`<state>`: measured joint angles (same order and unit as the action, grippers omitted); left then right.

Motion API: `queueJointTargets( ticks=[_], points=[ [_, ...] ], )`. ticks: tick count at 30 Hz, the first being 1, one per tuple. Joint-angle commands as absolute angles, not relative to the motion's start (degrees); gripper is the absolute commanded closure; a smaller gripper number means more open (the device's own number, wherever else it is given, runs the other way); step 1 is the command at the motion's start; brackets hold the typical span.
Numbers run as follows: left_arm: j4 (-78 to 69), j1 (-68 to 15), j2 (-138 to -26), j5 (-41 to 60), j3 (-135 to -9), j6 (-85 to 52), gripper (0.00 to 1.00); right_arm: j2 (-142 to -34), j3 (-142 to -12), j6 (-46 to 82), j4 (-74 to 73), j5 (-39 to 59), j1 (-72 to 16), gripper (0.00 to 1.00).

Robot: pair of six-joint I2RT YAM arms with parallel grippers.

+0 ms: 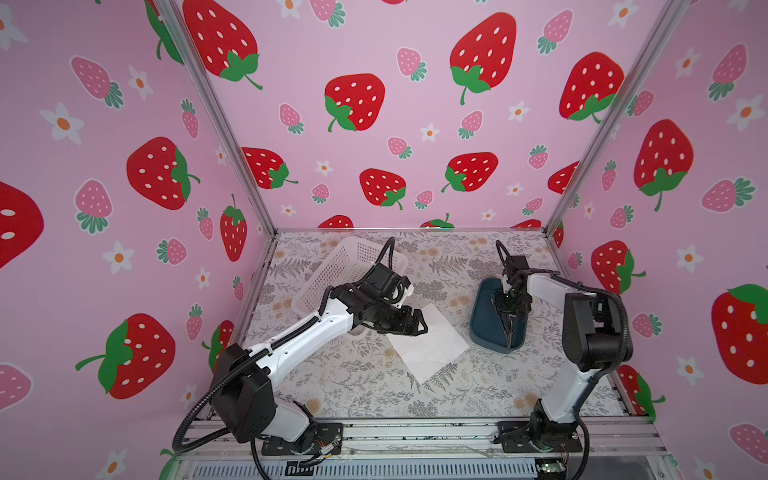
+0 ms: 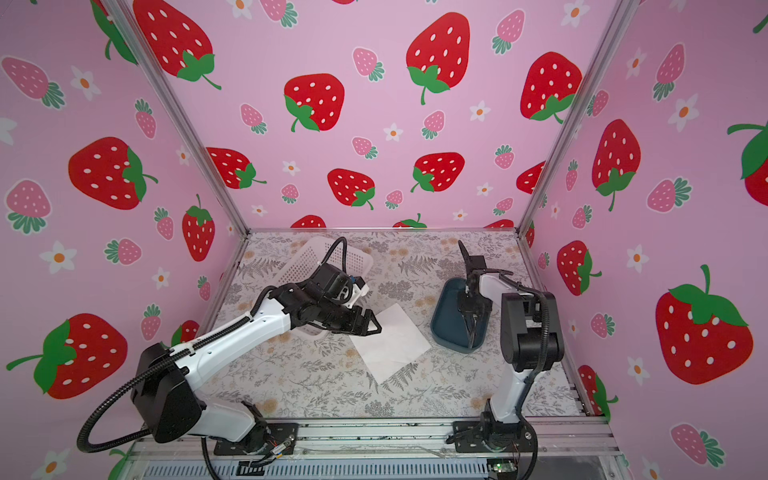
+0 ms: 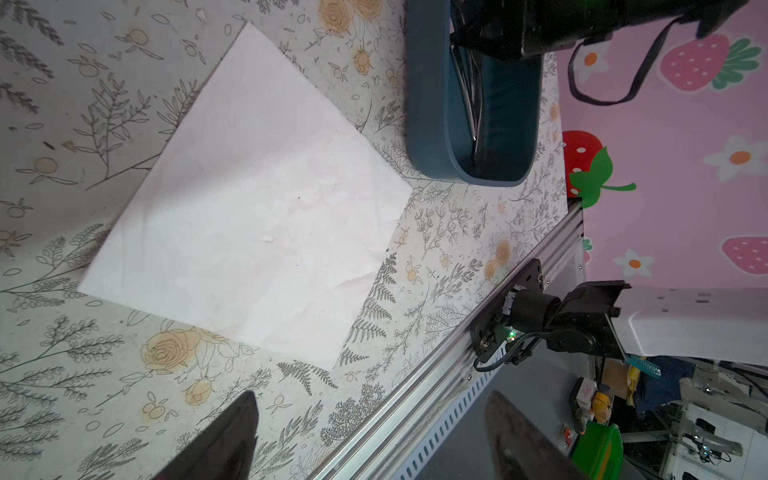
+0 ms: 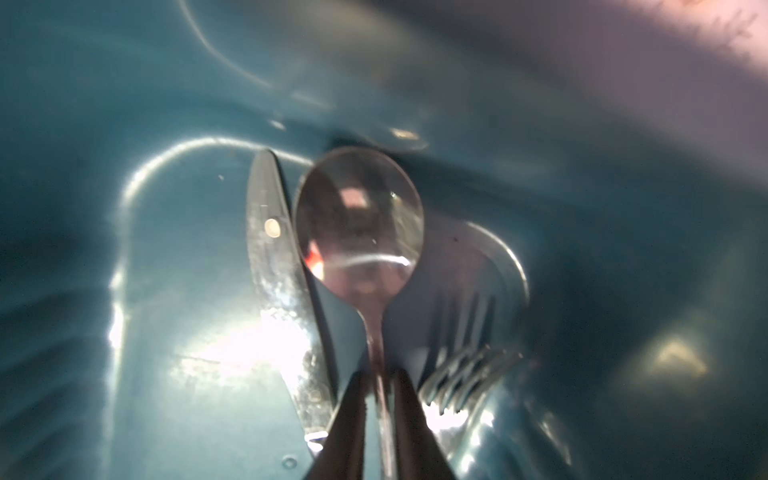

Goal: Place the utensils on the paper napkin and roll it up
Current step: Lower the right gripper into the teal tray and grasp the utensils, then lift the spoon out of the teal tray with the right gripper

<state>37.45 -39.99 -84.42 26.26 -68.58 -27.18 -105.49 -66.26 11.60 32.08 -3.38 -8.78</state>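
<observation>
**Spoon between open fingers in the tray, napkin flat on the table**

Underneath everything, a matte tabletop [image 1: 353,386] printed with grey ferns and pale orange blossoms.

At the far left, partly hidden behind the left arm, a white perforated plastic basket [image 1: 345,266]. Rectangular, with walls and floor gridded with small holes.

Near the middle, flat on the print, the paper napkin [image 1: 432,349]. A thin, plain white square, turned corner-on like a diamond. Faintly creased in the left wrist view [image 3: 249,199], its whole top face showing white.

Just right of the napkin's corner, a dark teal plastic tray [image 1: 478,307]. Oblong, round-cornered, with a smooth glossy wall. Touching the paper or not: cannot tell.

Above the napkin's edge nearest the basket, the left gripper [image 1: 424,326]. Black, with pointed fingers [image 3: 232,436], jaws spread wide with nothing between them.

Pointing down into the tray, the right gripper [image 4: 380,386]. Two slim dark fingers slightly apart around a thin handle.

Inside the tray, lying lengthwise side by side, the utensils [image 1: 508,332], slim, silvery and glossy. In the right wrist view:
- A knife [image 4: 274,266] with a long flat blade.
- A spoon [image 4: 359,216] with a mirror-like oval bowl, its narrow neck between the right fingers.
- A fork [image 4: 469,370], its tines blurred.
</observation>
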Motion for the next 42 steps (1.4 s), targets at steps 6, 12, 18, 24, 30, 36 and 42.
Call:
queueJointTargets(
  ticks=[6,12,18,24,30,36,42],
  points=[
    [38.7,-41.6,-86.5,27.1,-72.4,-27.2,0.14,-108.5,-64.1,12.6,36.7,1.0,-9.3,0.91],
    [40.0,-41.6,-86.6,26.5,-73.1,-26.6,0.14,-111.7,-66.0,12.7,39.1,0.8,-9.3,0.87],
    [40.3,-41.7,-86.6,26.2,-73.3,-26.7,0.14,-116.3,-68.2,11.7,41.3,0.1,-9.5,0.86],
    [40.3,-41.7,-86.4,26.0,-73.0,-26.9,0.14,-116.9,-68.8,11.0,43.8,-1.9,-10.7,0.85],
    [40.4,-41.7,-85.9,25.6,-72.8,-27.1,0.14,-115.7,-68.8,10.7,45.0,-1.8,-11.1,0.86],
    [40.9,-41.7,-85.3,25.3,-72.6,-26.9,0.14,-115.7,-68.1,11.1,45.2,-1.0,-11.1,0.87],
    [40.4,-41.7,-84.1,24.7,-71.2,-27.5,0.14,-112.8,-65.4,11.3,44.1,-0.6,-10.6,0.85]
  ],
)
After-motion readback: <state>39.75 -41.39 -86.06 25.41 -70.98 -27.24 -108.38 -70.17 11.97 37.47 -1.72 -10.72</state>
